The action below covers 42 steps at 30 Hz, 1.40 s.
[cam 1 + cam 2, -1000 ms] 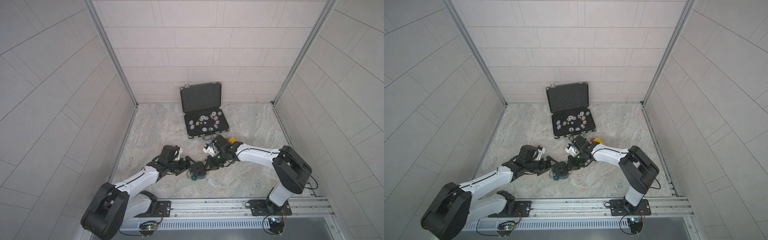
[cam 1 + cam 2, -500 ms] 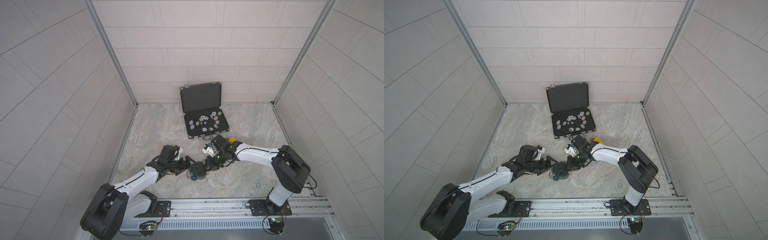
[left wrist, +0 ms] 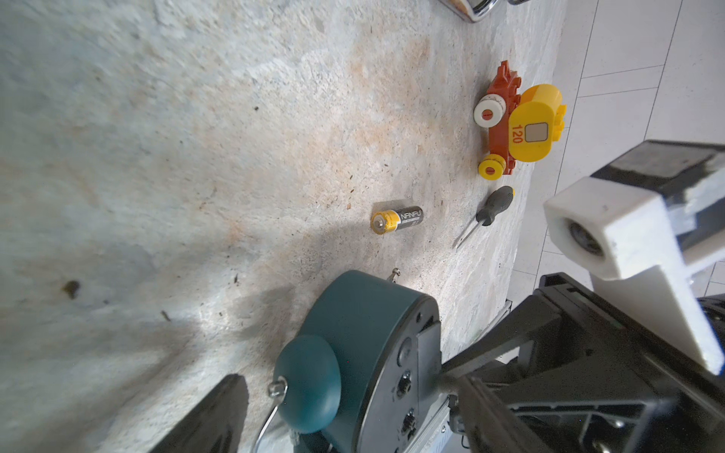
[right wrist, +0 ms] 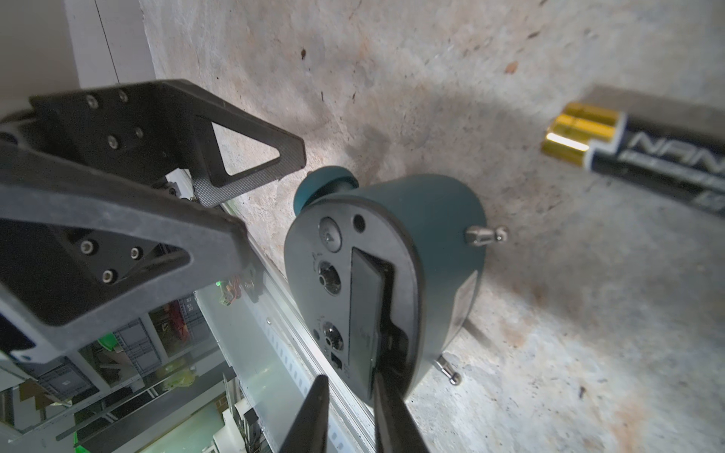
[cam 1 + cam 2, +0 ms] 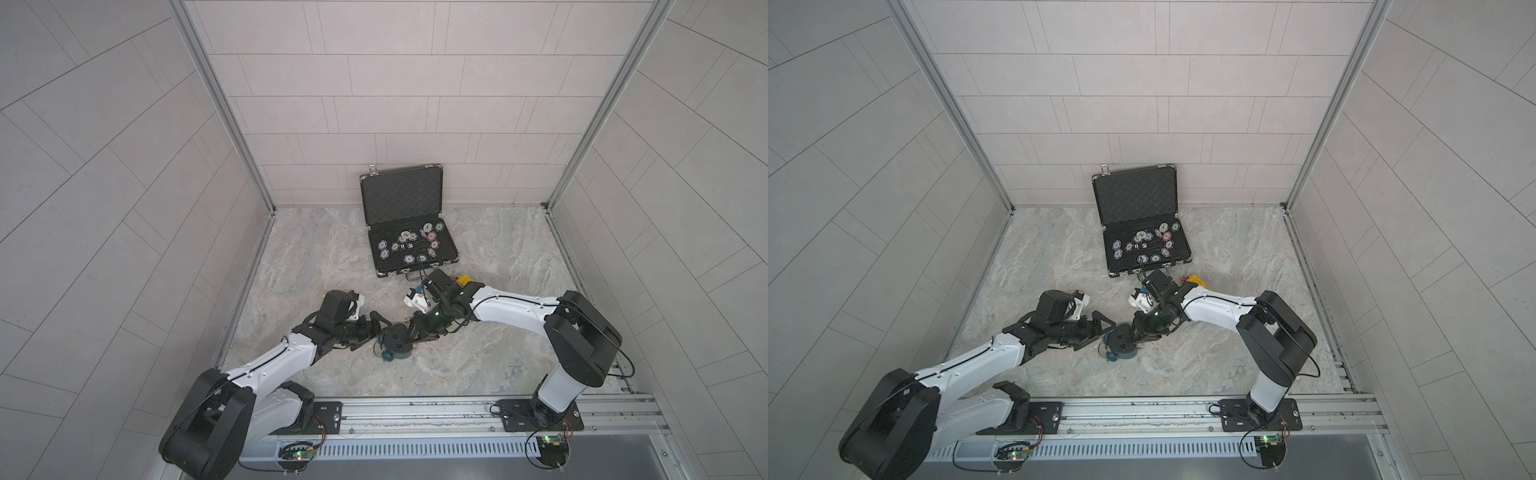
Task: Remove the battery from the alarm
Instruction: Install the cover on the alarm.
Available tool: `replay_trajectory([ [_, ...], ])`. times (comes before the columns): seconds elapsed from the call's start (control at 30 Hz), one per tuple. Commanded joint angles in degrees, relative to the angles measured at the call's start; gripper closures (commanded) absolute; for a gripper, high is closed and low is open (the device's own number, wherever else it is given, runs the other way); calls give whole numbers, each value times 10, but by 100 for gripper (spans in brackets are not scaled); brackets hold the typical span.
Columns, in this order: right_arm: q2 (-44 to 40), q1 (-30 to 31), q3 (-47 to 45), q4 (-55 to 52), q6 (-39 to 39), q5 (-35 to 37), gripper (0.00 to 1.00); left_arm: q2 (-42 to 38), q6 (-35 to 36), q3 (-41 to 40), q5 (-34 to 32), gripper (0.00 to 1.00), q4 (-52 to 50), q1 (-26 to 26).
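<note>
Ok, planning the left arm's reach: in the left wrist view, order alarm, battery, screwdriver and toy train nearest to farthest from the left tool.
1. alarm, just ahead
2. battery, on the floor beyond
3. screwdriver, past the battery
4. toy train, behind the screwdriver

Up at the back wall, an open black case (image 5: 401,195) holds its lid upright, poker chips (image 5: 428,227) and dice (image 5: 407,247) scattered inside. On the marbled floor (image 5: 316,257), a red-and-yellow toy train (image 3: 518,125), with a black-and-yellow screwdriver (image 3: 490,210) just beside it.
</note>
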Motion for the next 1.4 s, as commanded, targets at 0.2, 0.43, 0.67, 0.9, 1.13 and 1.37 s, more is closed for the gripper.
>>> replay_trajectory([
  [0.2,-20,3,2,-48,-15,50,72,-15,2,-6,-6,15,-22,-3],
  [0.43,-47,-3,-4,-35,-24,85,61,-23,5,-5,-11,15,-29,-3],
  [0.67,9,-7,10,18,-22,55,57,-25,7,-7,-8,14,-34,-3],
  [0.9,42,-11,14,14,-26,52,60,-32,4,-10,-9,15,-37,-3],
  [1.13,48,-25,-32,50,-10,24,73,-37,2,-15,-9,14,-38,-4],
  [1.37,57,-38,-42,72,-4,-4,71,-42,0,-17,-10,15,-52,-3],
])
